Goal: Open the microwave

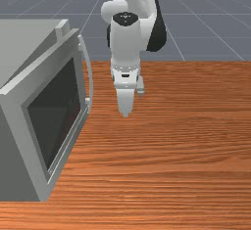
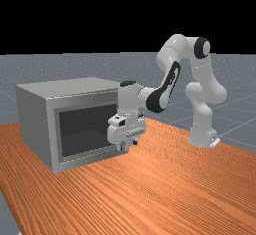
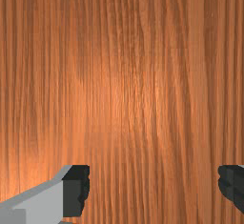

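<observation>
Gripper (image 2: 128,145) above the table (image 2: 175,194); fingers (image 3: 75,192) spread wide, nothing held. Microwave (image 2: 36,124) stands on the table at the front view's left, its curved handle (image 1: 90,77) on the side nearer the gripper, not touching it.

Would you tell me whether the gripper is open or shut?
The gripper is open: the wrist view shows its fingers wide apart.

1 microwave (image 1: 29,33), on the table (image 1: 171,155), at the front view's left; 1 door (image 1: 54,111), on its side toward the front view's right; 1 handle (image 1: 90,80), on door; 1 claw (image 2: 128,145), above table, before door in the far view.
</observation>
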`<state>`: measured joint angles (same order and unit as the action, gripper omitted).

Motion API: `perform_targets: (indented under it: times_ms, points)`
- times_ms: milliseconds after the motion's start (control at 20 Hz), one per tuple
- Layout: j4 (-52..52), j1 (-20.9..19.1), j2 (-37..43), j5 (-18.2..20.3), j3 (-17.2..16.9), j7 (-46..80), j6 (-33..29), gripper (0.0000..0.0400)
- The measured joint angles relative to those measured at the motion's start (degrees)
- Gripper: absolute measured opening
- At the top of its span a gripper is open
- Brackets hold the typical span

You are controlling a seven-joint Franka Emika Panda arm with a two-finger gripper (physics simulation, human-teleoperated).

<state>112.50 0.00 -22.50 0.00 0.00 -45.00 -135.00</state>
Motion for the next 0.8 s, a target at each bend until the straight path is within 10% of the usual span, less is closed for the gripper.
perform_targets:
  times_ms: [50,200,300,400,550,800]
  points:
    - [0.00,0.00,0.00,0.00,0.00,0.00,0.00,0.0249]
    - [0.18,0.16,0.64,0.19,-0.50,2.12,0.79,0.0366]
    - [7.84,-0.81,14.93,-2.22,-4.71,22.81,14.68,0.0138]
    - [7.91,-2.35,22.25,-2.05,-6.64,46.36,22.08,0.0052]
    - [6.58,-0.58,23.37,0.18,-7.13,73.72,27.13,0.0012]
    - [6.06,1.29,24.22,1.64,-9.24,81.61,29.34,0.0001]
